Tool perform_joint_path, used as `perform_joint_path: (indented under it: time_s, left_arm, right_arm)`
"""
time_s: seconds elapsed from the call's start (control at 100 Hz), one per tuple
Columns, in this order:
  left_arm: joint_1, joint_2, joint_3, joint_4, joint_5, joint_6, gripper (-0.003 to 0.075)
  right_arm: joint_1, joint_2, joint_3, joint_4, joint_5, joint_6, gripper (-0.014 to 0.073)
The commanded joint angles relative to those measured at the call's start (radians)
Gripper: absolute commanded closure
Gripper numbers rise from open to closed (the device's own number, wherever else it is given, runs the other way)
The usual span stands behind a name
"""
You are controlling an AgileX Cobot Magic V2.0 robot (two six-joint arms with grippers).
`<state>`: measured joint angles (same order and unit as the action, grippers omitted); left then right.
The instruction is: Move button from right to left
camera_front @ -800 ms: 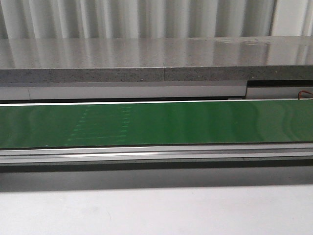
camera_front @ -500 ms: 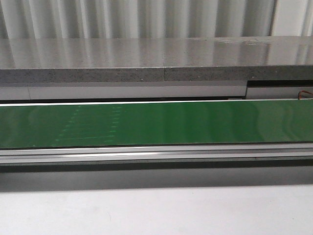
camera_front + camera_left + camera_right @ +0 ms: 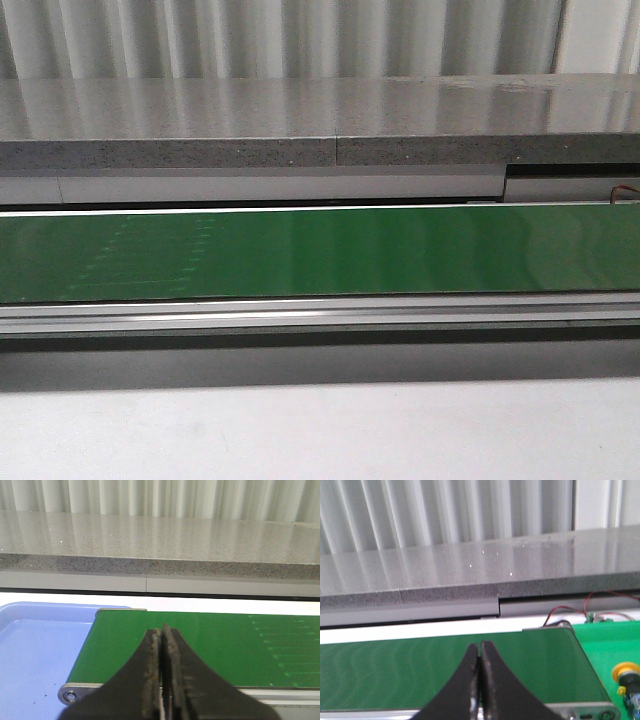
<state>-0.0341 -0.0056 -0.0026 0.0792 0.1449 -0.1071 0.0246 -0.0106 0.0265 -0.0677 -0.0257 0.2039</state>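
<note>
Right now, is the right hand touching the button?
Apart. The right wrist view shows the right hand shut over the green belt, the button lying well off beyond the belt's end.

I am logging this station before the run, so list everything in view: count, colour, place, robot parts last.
conveyor belt: one, green, running across the front view, nothing on it.
grey stone counter: one, speckled grey, behind the belt.
white table surface: one, white, in front of the belt.
blue tray: one, light blue, past the belt's left end.
button: one, yellow head, on a green surface past the belt's right end.
wires: red, under the counter near the belt's right end.
left tool: one, black, shut, over the belt's left end.
right tool: one, black, shut, over the belt's right end.
</note>
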Motion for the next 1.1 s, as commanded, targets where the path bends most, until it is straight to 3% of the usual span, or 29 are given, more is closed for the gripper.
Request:
perform_joint_path:
  time_s: [0.0, 0.29, 0.7, 0.93, 1.089]
  left_arm:
    - [-0.008, -0.034, 0.026, -0.007, -0.084, -0.009, 0.074]
    - [-0.008, -0.034, 0.026, -0.007, -0.084, -0.009, 0.074]
    - [-0.008, -0.034, 0.026, -0.007, -0.084, -0.009, 0.074]
    - [-0.008, -0.034, 0.026, -0.007, -0.084, -0.009, 0.074]
    - [-0.008, -0.034, 0.026, -0.007, -0.084, -0.009, 0.074]
  right_arm:
    - [-0.001, -0.015, -0.022, -0.028, -0.084, -0.002, 0.0662]
    - [-0.001, 0.019, -0.256, -0.056, 0.307, -0.002, 0.0662]
    - [-0.001, 0.355, -0.647, -0.074, 0.692, -0.002, 0.0662]
    - [-0.001, 0.489, -0.697, 0.068, 0.732, -0.002, 0.0662]
    - [-0.001, 0.509, -0.696, 0.075, 0.733, -0.002, 0.0654]
